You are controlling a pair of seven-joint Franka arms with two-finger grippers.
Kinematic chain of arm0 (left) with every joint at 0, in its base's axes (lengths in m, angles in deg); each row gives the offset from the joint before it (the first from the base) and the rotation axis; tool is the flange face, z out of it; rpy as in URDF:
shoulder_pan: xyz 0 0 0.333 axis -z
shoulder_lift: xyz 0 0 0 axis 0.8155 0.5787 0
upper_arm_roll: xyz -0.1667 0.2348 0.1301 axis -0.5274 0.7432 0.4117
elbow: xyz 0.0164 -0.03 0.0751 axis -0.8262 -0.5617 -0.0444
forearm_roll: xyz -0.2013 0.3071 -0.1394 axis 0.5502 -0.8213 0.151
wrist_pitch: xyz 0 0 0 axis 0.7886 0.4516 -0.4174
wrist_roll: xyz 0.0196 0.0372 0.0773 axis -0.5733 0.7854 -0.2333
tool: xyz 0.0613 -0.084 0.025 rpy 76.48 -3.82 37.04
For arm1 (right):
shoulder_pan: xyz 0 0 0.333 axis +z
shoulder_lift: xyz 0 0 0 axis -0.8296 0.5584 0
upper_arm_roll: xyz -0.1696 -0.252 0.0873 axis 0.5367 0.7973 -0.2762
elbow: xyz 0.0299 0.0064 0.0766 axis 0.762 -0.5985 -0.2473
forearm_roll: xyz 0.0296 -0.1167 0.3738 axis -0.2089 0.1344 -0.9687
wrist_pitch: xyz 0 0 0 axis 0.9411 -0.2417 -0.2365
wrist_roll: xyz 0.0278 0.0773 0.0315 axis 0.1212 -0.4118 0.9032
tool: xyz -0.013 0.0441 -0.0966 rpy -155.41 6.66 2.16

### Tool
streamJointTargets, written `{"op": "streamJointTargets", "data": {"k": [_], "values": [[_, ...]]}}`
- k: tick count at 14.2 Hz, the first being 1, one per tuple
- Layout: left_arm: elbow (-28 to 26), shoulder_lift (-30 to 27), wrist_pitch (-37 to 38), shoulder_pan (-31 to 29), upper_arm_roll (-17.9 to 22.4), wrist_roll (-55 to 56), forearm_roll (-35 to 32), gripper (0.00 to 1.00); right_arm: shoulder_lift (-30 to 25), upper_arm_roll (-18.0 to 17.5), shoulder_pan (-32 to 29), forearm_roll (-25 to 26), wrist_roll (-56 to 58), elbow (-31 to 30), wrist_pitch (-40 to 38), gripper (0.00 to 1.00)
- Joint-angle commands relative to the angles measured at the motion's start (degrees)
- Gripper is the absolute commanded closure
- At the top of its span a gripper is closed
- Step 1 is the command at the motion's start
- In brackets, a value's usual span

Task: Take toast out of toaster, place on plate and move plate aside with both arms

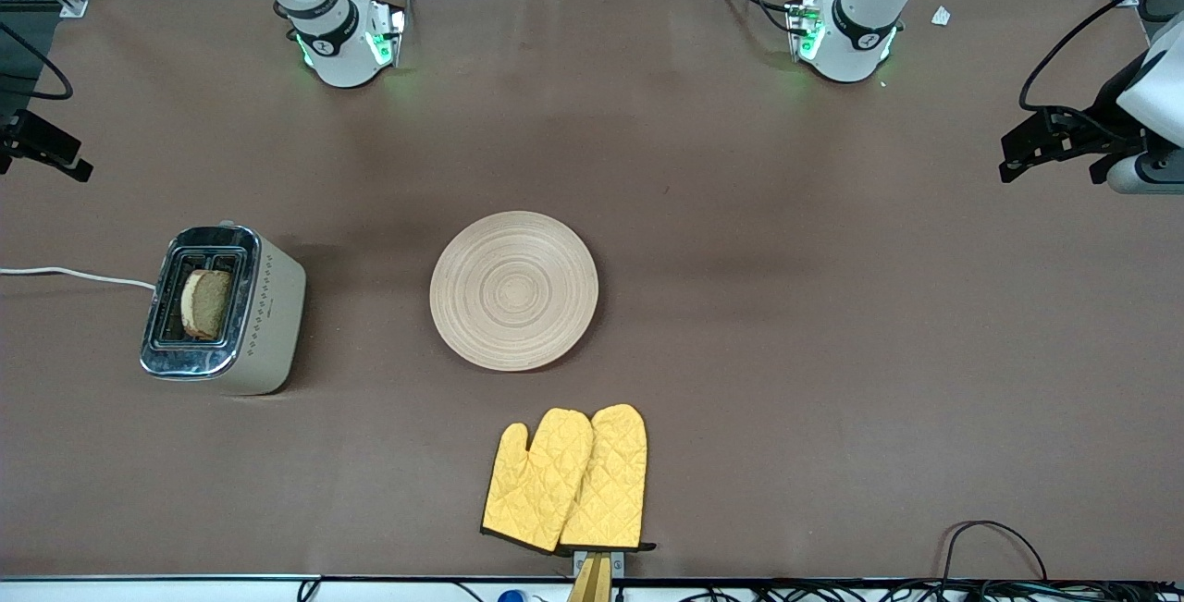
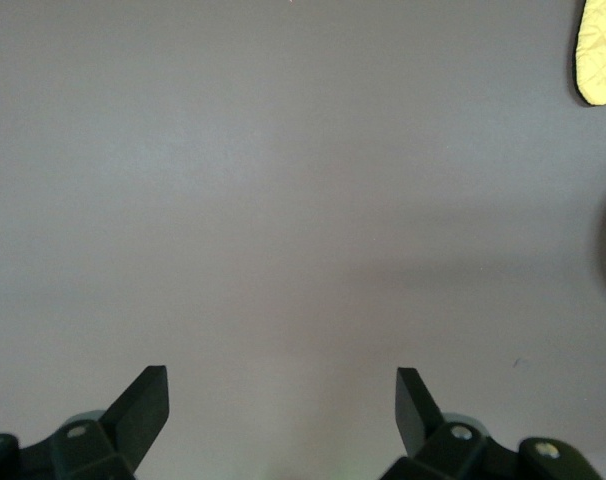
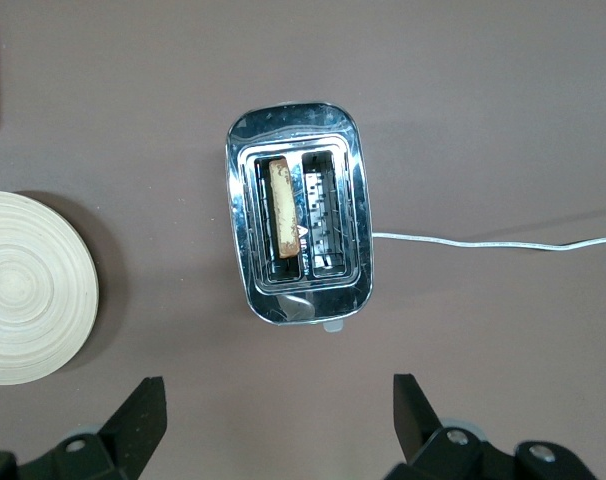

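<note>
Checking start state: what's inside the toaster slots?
One toast slice stands upright in one slot of the toaster, its top edge showing above the opening. The other slot looks empty, only wire guides visible. The slice's lower part is hidden inside the slot.

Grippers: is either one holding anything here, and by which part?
Nothing is held. The left gripper is open over bare table; the right gripper is open above the toaster, where the toast stands in a slot.

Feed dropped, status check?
Left gripper open over bare table; right gripper open above toaster. Toast in slot. Plate empty, unobstructed.
</note>
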Motion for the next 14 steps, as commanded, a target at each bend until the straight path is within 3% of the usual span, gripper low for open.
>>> {"op": "streamJointTargets", "data": {"k": [1,9,12,14], "values": [[0.76,0.15,0.64,0.08,0.22,-0.70,0.25,0.00,-0.83,-0.51,-0.84,0.09,0.66,-0.77,-0.10,0.00],[0.76,0.32,0.64,-0.01,0.22,-0.88,0.33,0.00,-0.57,-0.51,-0.84,0.09,0.66,-0.59,0.07,0.00],[0.76,0.41,0.64,-0.01,0.22,-0.97,0.33,0.00,1.70,0.02,-4.69,-7.53,1.27,-0.68,0.86,0.00],[0.76,0.50,0.64,-0.01,0.22,-0.97,0.33,0.00,5.21,0.02,-4.89,-7.56,5.03,-0.77,2.70,0.00]]}}
